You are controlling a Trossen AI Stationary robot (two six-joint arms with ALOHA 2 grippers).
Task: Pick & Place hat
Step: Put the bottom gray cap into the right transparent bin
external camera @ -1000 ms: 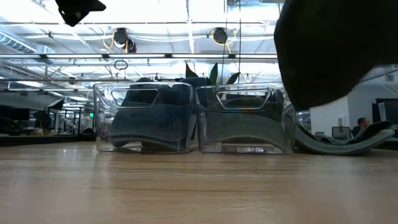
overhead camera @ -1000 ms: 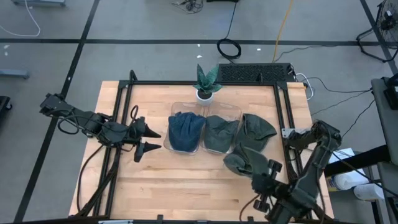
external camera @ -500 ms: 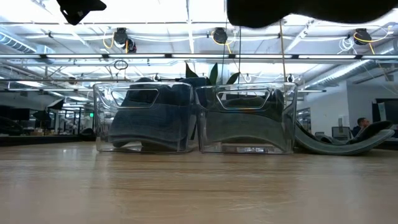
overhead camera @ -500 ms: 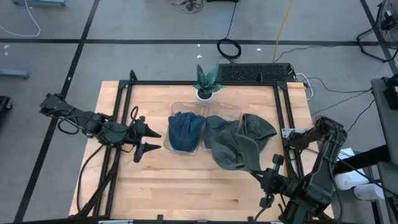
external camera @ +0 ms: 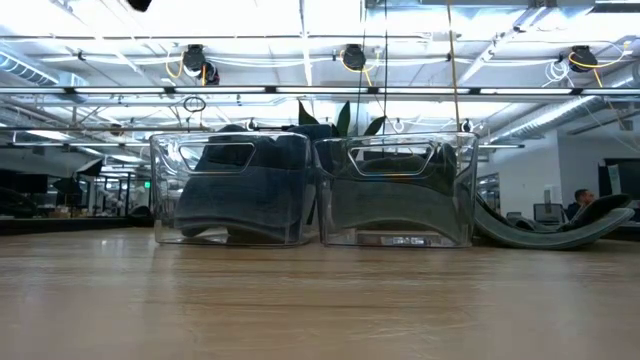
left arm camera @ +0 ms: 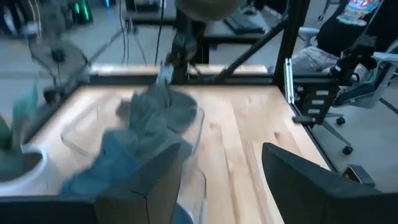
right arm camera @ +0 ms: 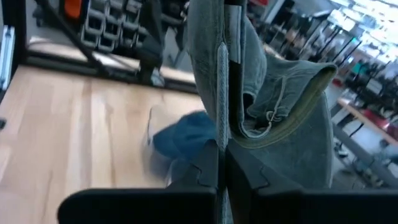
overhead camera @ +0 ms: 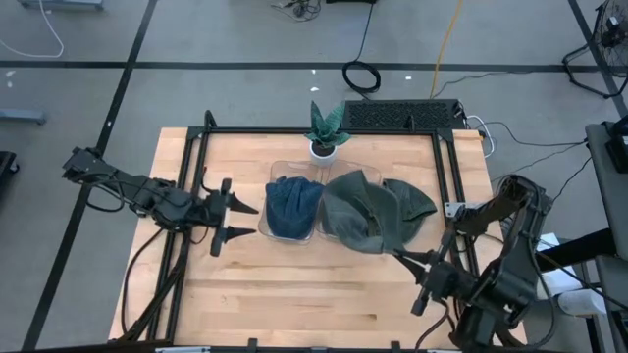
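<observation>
A: Your right gripper (right arm camera: pixel 222 155) is clamped tight on the grey-green hat (overhead camera: pixel 361 211), dangling over the right clear bin (external camera: pixel 395 190).

B: Left gripper (overhead camera: pixel 235 220) spread, empty, beside the blue hat (overhead camera: pixel 292 206). No legible writing anywhere.

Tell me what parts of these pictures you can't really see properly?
- High view: the lifted grey-green hat covers the right bin, hiding what lies inside.
- Low view: neither arm shows clearly; the carried hat is above the top edge.
- Left wrist view: the plant pot is blurred and cut off at the edge.
</observation>
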